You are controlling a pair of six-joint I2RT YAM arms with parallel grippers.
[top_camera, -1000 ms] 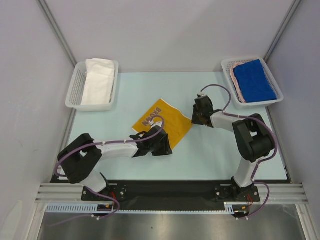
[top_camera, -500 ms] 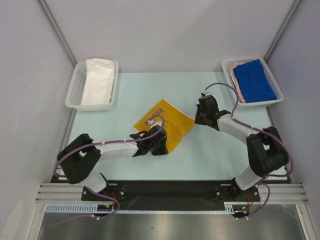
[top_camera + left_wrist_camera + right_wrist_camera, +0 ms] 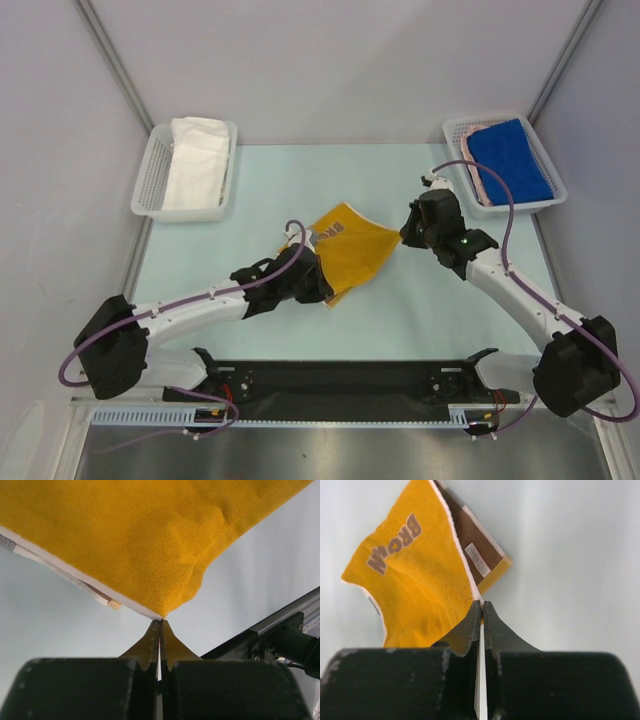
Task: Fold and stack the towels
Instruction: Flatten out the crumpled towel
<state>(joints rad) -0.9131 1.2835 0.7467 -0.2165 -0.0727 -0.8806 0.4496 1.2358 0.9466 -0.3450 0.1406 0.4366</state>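
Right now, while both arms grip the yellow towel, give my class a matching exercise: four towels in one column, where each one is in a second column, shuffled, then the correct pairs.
Column 1
1. white towel
2. blue towel
3. yellow towel
4. pinkish towel

Column 2
A. under the blue towel, only its edge showing
B. in the left basket
C. pinched by the left gripper and the right gripper
D. top of the pile in the right basket

Pairs: 1-B, 2-D, 3-C, 4-A
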